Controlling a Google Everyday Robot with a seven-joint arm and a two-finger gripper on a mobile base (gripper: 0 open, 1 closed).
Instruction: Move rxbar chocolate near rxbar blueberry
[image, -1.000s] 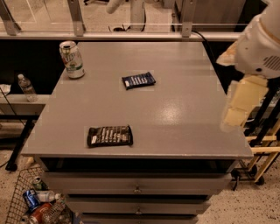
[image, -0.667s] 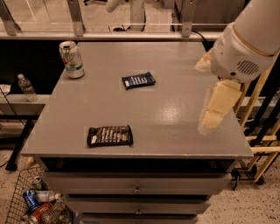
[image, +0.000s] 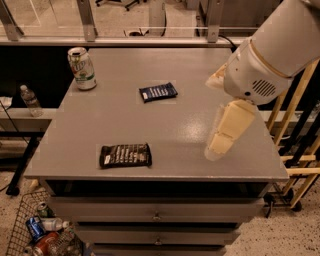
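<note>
The chocolate bar (image: 125, 155), a flat dark wrapper with white print, lies near the table's (image: 170, 125) front edge, a little left of the middle, with nothing touching it. The blueberry bar (image: 158, 92), the smaller navy one, lies nearer the middle of the table, further back and slightly right, well apart from the chocolate bar with bare grey top between them. A green-and-white can (image: 82, 68) stands upright at the table's back left corner, out of the way of both. The gripper (image: 216, 149) hangs over the table's front right part, angled down and leftward from the big white arm (image: 270, 55), and it is well apart from either bar. From where I stand I cannot tell whether it is open or closed, though I see nothing in it. Off the table's left side a wire basket (image: 20, 225) of cans sits on the floor. To my eye the job is at its first step, the reach, with the chocolate bar not yet picked up. Next the gripper would need to cross leftward along the table's front edge to a spot over the chocolate bar. It would have to come down low, since the wrapper is thin and flat, and pinch it across its narrow width. Then it would carry the bar back and right and set it just beside the blueberry bar without nudging that one.
</note>
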